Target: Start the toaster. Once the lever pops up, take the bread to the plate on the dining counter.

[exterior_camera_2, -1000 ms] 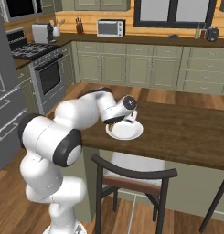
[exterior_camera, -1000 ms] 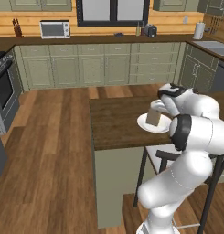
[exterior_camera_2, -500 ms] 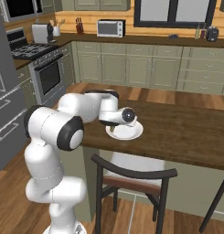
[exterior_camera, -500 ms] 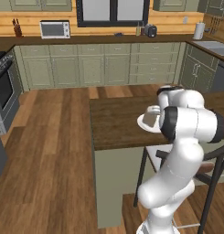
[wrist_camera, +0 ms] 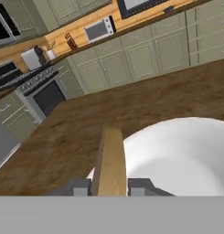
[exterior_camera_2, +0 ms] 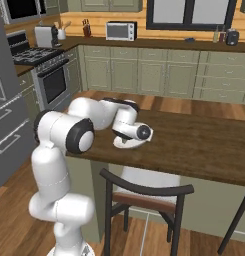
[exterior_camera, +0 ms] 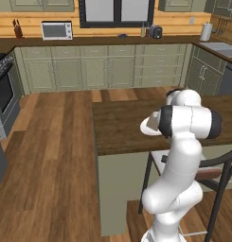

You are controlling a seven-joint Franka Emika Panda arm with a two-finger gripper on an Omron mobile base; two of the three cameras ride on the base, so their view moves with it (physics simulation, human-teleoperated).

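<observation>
Hand view: end effector (wrist_camera: 109, 186) grasping bread slice (wrist_camera: 109, 164) upright over plate (wrist_camera: 186, 155); base views partly hide the bread behind arm, dining surface (exterior_camera_2: 204, 145).

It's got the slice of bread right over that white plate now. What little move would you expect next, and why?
Probably a short lowering, then letting go. In the hand view the bread stands on edge between the gripper fingertips, at the rim of the plate on the dining counter; contact isn't clear.
</observation>
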